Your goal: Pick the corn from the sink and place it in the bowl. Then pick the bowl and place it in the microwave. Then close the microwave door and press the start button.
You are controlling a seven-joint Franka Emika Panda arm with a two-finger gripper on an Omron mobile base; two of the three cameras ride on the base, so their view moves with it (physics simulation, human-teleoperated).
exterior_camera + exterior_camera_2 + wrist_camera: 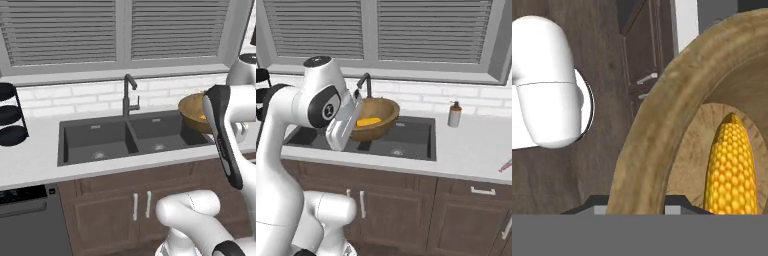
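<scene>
The end effector (634, 202) is clenched on the rim of the bowl (374, 119), held up above the sink (406, 137) with the corn (368, 121) lying inside. Carrying is underway; next comes swinging it level toward the microwave.

Pretty clearly a home kitchen. There's a dark double sink (132, 137) set into a pale countertop (476, 150) with a slim dark faucet (129, 95) behind it, white brick-style tile on the wall, and a big window with grey blinds (65, 30) above. Brown wood cabinets (401, 210) with small metal handles run underneath, a soap bottle (455, 114) sits by the sink, and a dark appliance (30, 220) is built in under the counter at the left.
</scene>
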